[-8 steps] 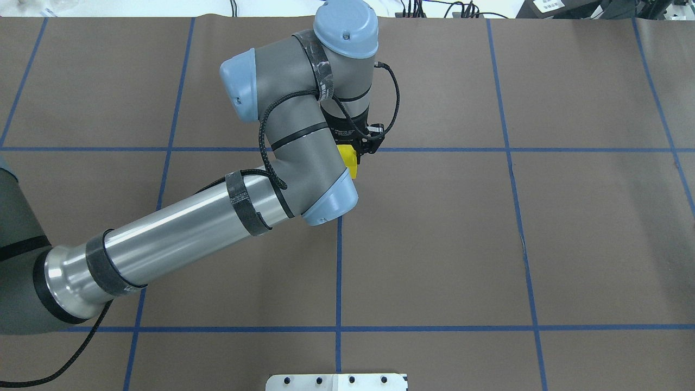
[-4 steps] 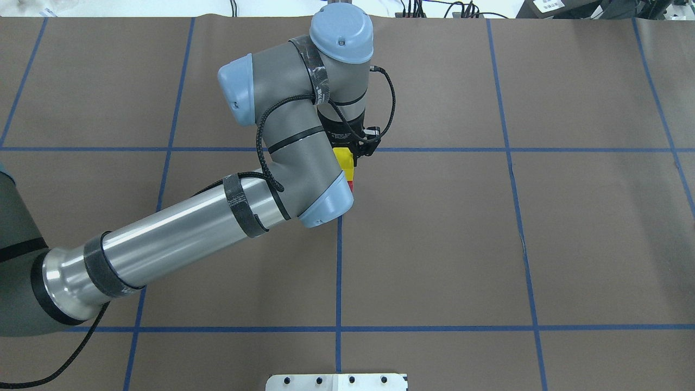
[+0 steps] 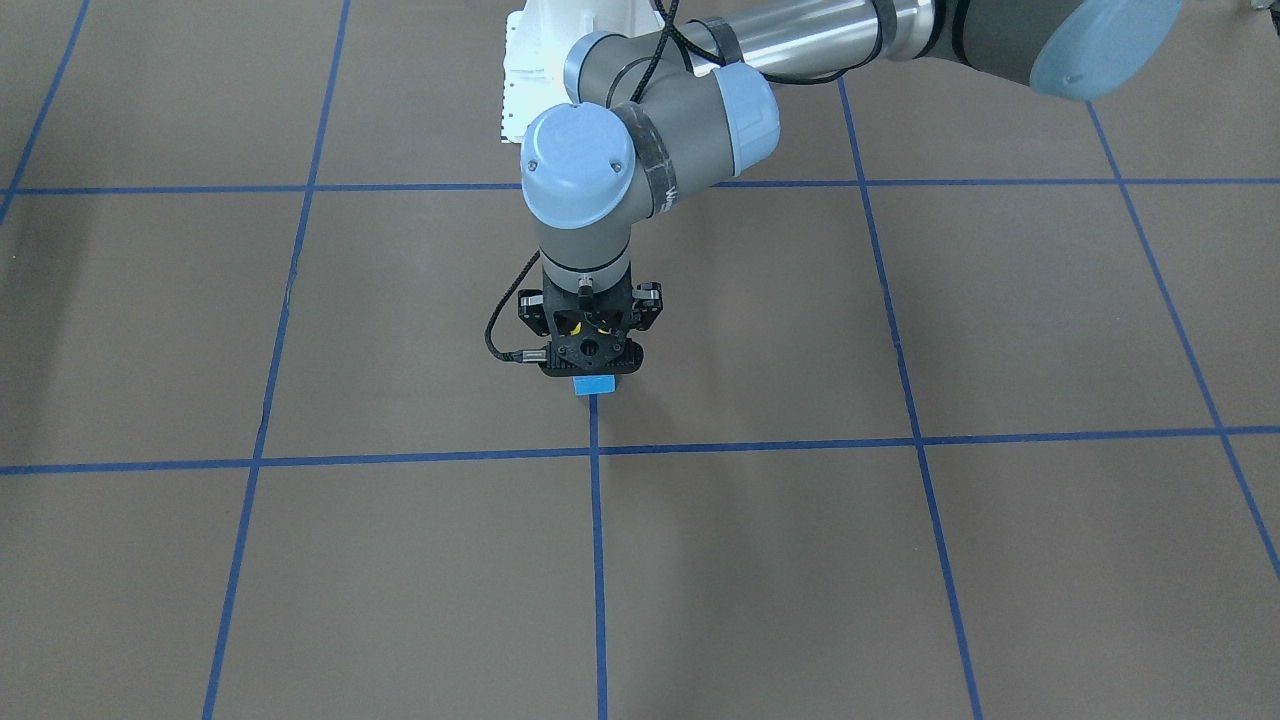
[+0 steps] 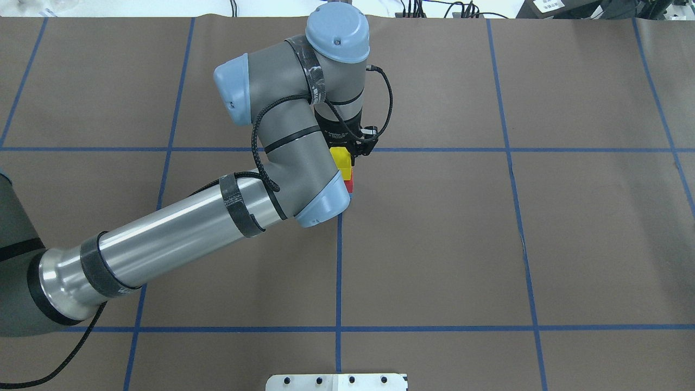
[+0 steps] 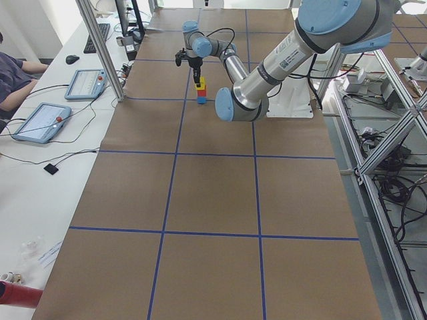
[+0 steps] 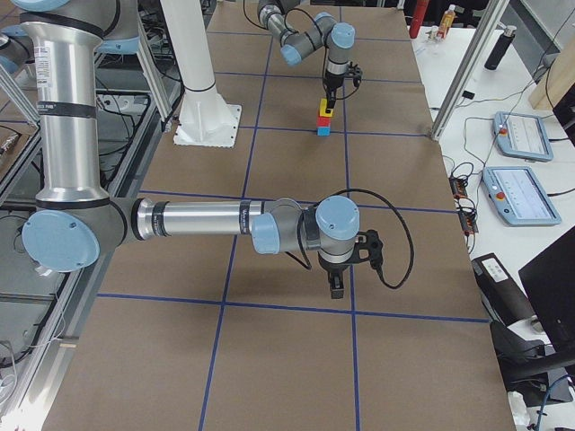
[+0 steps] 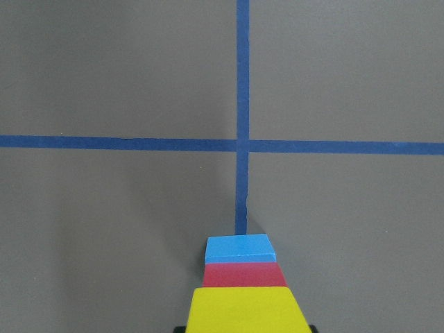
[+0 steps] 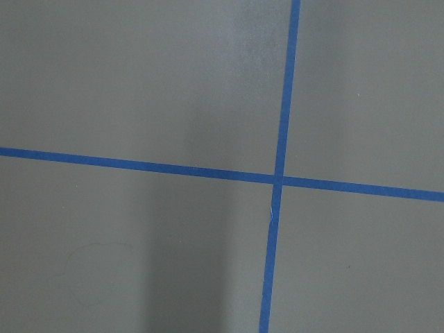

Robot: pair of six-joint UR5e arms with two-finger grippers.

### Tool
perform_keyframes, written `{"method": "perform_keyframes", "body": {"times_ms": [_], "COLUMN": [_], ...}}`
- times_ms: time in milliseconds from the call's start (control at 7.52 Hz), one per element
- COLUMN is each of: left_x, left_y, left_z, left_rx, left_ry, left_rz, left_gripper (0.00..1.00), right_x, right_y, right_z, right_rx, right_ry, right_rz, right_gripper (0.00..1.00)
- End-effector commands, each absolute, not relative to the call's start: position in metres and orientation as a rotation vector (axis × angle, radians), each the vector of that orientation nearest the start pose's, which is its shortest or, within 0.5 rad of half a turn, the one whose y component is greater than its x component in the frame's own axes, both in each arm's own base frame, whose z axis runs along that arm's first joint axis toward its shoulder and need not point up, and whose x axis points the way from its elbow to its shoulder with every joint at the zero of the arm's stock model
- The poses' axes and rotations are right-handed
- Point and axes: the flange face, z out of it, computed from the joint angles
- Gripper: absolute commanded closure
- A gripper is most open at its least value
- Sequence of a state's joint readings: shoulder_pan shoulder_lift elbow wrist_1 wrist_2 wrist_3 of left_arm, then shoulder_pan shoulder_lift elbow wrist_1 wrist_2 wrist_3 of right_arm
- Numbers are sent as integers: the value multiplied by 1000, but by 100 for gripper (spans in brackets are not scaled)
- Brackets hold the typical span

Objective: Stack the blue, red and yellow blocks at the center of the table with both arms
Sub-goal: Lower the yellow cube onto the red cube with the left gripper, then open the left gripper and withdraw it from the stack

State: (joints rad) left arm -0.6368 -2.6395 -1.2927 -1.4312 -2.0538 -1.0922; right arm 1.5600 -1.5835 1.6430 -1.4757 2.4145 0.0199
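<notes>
A stack stands by the central tape cross, with the blue block point(image 7: 239, 247) at the bottom, the red block point(image 7: 244, 275) on it and the yellow block point(image 7: 243, 309) on top. My left gripper point(image 3: 592, 372) points straight down over the stack and is shut on the yellow block point(image 4: 341, 158), which sits on or just over the red block point(image 4: 348, 187). Only the blue block point(image 3: 593, 385) shows below the gripper in the front view. My right gripper point(image 6: 335, 287) hangs low over bare table far from the stack. I cannot tell whether it is open or shut.
Blue tape lines point(image 4: 338, 271) divide the brown table cover into squares. The white robot base plate point(image 4: 336, 382) sits at the near edge. Tablets point(image 5: 40, 121) and an operator point(image 5: 12, 70) are beside the table on the far side from the robot.
My left arm has shifted slightly left with the yellow block. The red block has come into view under the yellow one.
</notes>
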Motion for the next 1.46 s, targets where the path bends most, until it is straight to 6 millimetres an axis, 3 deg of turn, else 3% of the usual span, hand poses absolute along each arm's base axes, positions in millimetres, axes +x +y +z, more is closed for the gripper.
{"method": "perform_keyframes", "body": {"times_ms": [0, 133, 266, 665, 798, 931, 1064, 1197, 1330], "left_x": [576, 576, 574, 569, 551, 517, 471, 399, 324], "left_y": [-533, -533, -530, -526, -521, -524, -504, -498, -496], "left_z": [99, 99, 94, 84, 64, 64, 78, 129, 206], "left_rx": [-59, -56, -51, -40, -11, 8, 33, 93, 144], "left_ry": [787, 787, 798, 816, 853, 858, 853, 828, 777], "left_rz": [9, 10, 9, 15, 22, 4, 23, 69, 126], "left_gripper": [85, 22, 0, 0, 0, 0, 0, 0, 0], "right_x": [54, 54, 54, 54, 54, 54, 54, 55, 55], "right_y": [-495, -496, -496, -497, -496, -496, -496, -495, -494], "right_z": [615, 614, 614, 616, 616, 616, 616, 617, 619], "right_rx": [131, 133, 133, 130, 129, 129, 131, 133, 133], "right_ry": [-844, -844, -844, -844, -844, -844, -839, -821, -821], "right_rz": [-56, -58, -58, -57, -56, -56, -57, -56, -57], "right_gripper": [0, 0, 0, 0, 0, 0, 0, 0, 0]}}
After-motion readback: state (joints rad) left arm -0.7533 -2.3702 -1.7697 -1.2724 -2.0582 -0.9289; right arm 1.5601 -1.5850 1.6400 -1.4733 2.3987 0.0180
